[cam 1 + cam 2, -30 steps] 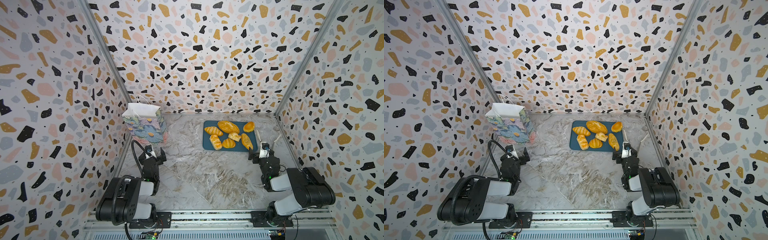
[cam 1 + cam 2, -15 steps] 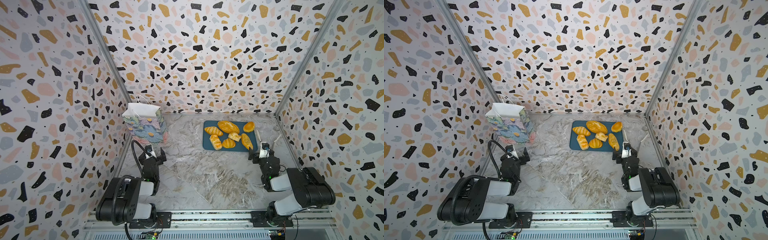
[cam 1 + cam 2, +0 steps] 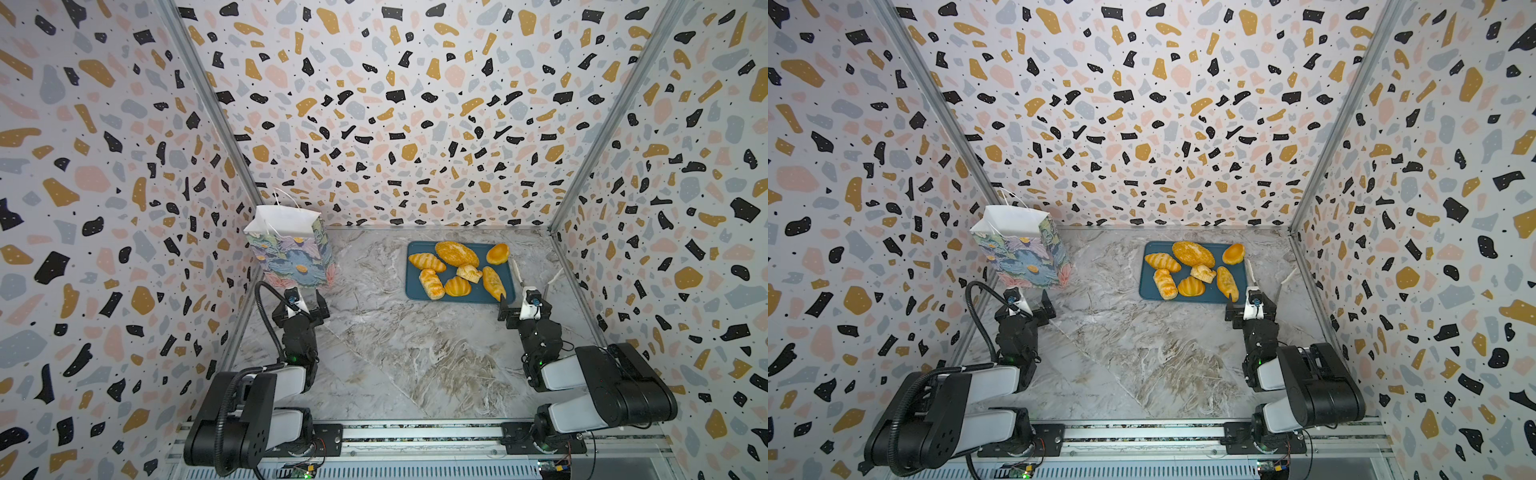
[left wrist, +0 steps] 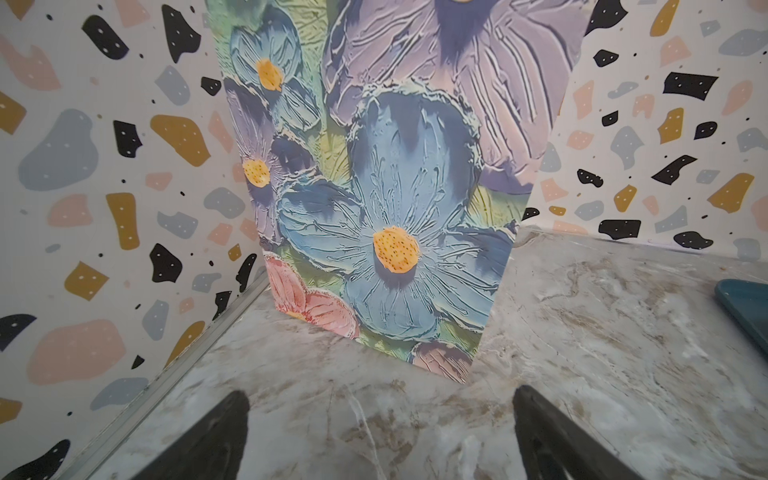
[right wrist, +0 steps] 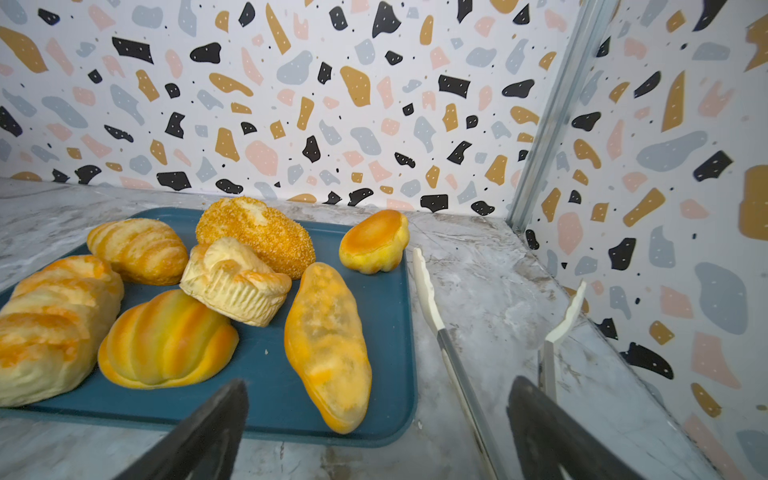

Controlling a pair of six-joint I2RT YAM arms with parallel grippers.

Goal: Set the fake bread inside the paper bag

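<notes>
**A:** Since the paper bag [image 3: 291, 253] stands upright at the left of the frame, how will it take a drop?

**B:** Lightly, I'd judge. It is thin paper and likely to tip or slide if nudged, so come in from above its open top. The left fingers [image 4: 216, 440] sit just in front of it, spread wide and holding nothing.

**A:** And the fake bread [image 3: 456, 253]?

**B:** All seven pieces lie on the teal tray [image 3: 473, 297], right of centre on the counter [image 3: 374, 353]. They look light, perhaps foamy, with a glossy skin that may slip. I'd pinch the long roll [image 5: 328, 345] across its narrow middle. It lies nearest the right fingers [image 5: 203, 436], which stand wide apart, holding nothing. White-tipped tongs [image 5: 428, 291] lie on the counter right of the tray, one arm running between those fingers.

**A:** Looks?

**B:** The bag has pastel blue and purple flowers with orange centres, and it is white inside. The bread is golden-orange: striped croissants [image 3: 426, 262], a ribbed bun [image 5: 166, 340], a pale flaky piece [image 5: 237, 278] just beside a speckled oval loaf [image 3: 1192, 253], and a round bun [image 5: 374, 241] at the tray's upper right corner.
</notes>
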